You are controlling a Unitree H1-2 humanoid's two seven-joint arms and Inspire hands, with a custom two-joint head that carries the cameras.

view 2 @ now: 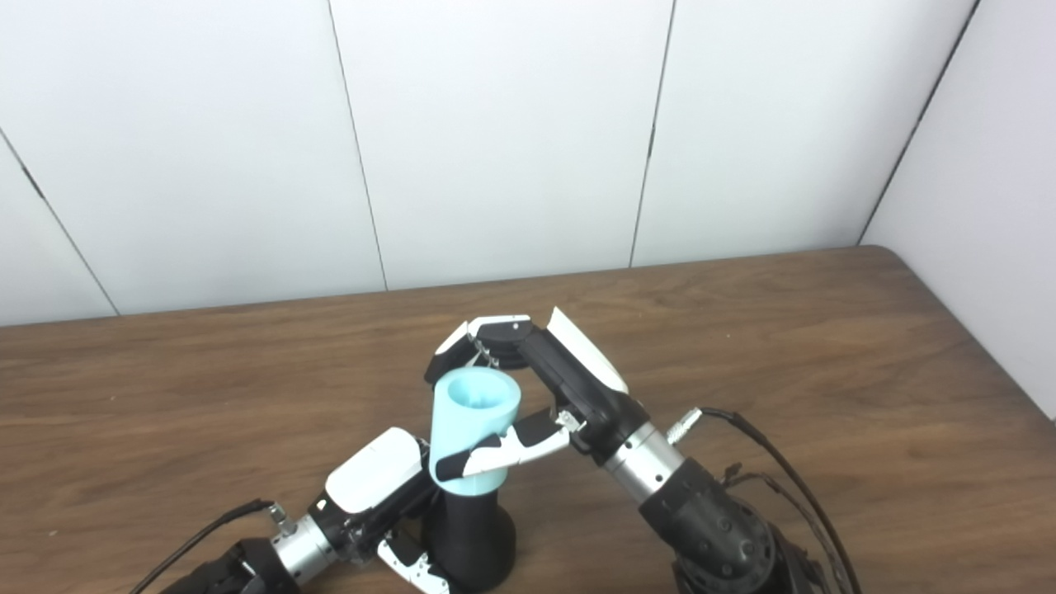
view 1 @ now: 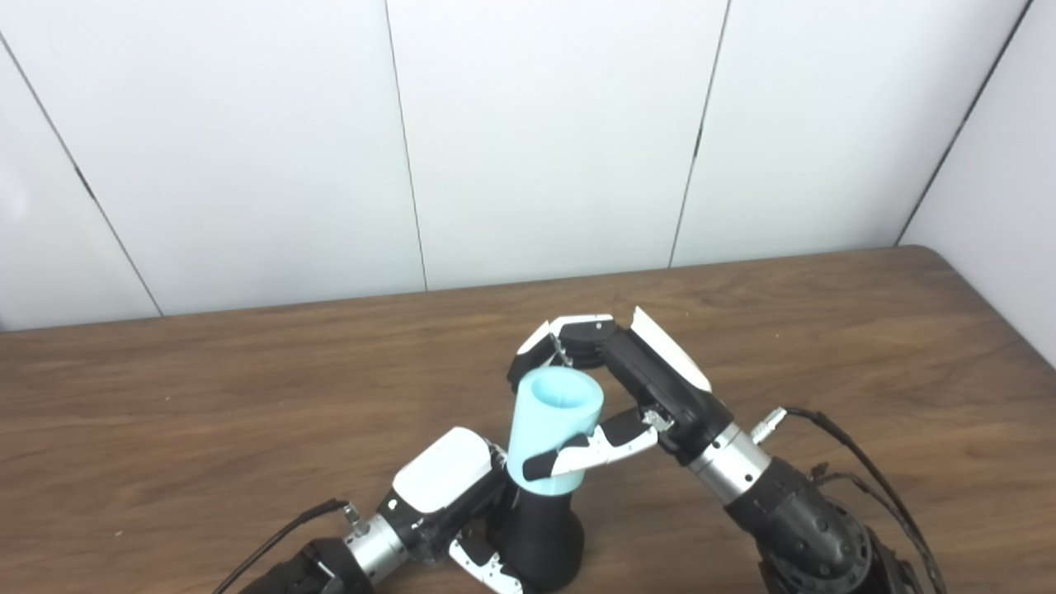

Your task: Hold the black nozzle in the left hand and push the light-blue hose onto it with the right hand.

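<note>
Left eye view and right eye view both look down on a brown wooden table [view 1: 206,396] backed by white wall panels [view 1: 536,140], with the two arms meeting near the bottom centre of the picture.

The black nozzle [view 1: 540,536] stands close to upright at the near edge of the table, its wide flared end lowest and its narrow end uppermost. Whether that base rests on the wood or is lifted just off it cannot be told. The left hand [view 1: 450,495] is closed around the nozzle's lower body from the left, white back plate facing up, fingertips [view 1: 483,569] curling round the front of the flare.

The light-blue hose [view 1: 551,429] sits on top of the nozzle, sharing its long axis. That axis runs nearly vertical, leaning slightly away from the camera and a little to the right. The hose's open round mouth points up toward the cameras, so the hollow inside shows, and its lower rim covers the nozzle's narrow end.

The right hand [view 1: 619,388] grips the hose from the right: fingers [view 1: 549,342] wrap behind the upper rim while the thumb [view 1: 590,450] presses across the front of the lower part. A cable [view 1: 858,462] trails from its wrist.
</note>
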